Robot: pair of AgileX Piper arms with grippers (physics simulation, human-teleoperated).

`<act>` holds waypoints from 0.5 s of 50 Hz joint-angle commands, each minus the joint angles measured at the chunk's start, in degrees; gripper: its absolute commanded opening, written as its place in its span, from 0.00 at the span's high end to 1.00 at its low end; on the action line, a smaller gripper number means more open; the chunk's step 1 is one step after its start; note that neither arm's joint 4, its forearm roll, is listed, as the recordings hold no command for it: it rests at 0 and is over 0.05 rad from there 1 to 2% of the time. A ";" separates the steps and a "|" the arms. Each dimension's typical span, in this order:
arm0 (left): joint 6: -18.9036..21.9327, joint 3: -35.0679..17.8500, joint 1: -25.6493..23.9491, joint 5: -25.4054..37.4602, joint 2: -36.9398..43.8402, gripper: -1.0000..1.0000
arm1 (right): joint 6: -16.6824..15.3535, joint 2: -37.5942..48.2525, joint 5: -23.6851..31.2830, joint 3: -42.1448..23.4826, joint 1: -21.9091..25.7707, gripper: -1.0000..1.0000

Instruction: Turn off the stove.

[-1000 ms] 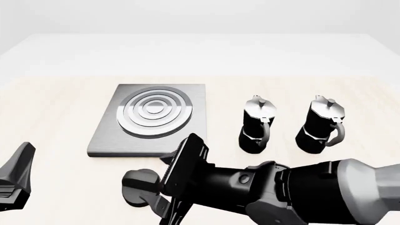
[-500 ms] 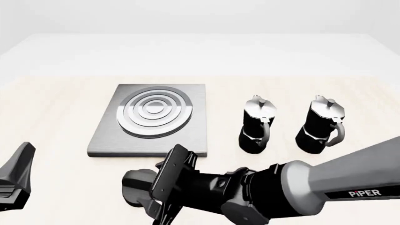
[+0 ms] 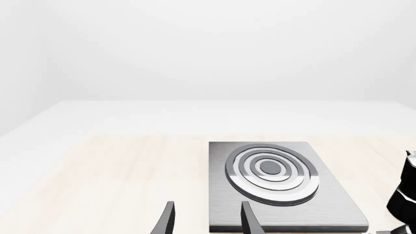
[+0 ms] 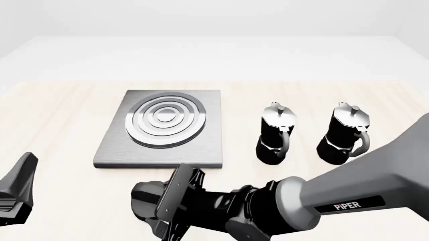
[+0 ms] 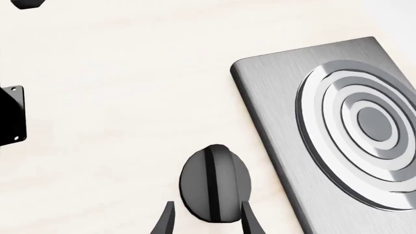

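The stove plate is a flat brushed-grey square with raised silver rings, lying left of centre on the table. Its round black ridged knob sits apart from it, just in front of its near edge. My right gripper reaches in from the right and covers the knob's right side. In the right wrist view the knob lies between the open fingertips of the right gripper, beside the plate. My left gripper hangs open and empty at the near left. The left wrist view shows the plate ahead of it.
Two black-and-silver moka pots stand upright to the right of the plate. One pot shows at the edge of the left wrist view. Parts of the left arm show in the right wrist view.
My right gripper has dropped lower and moved left, down onto the knob. The left arm, the plate and the pots have not moved.
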 commanded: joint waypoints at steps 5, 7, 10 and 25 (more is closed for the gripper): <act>0.00 0.00 0.00 0.00 0.00 0.00 | -0.02 2.82 -0.92 -0.95 -0.02 0.00; 0.00 0.00 -0.01 0.00 0.01 0.00 | -0.04 2.90 -1.02 -0.91 0.03 0.00; 0.01 0.00 0.00 0.00 -0.02 0.00 | 0.13 2.96 -1.00 -0.88 0.18 0.00; 0.01 0.00 0.00 0.00 0.00 0.00 | 0.68 0.76 0.09 0.10 2.30 0.00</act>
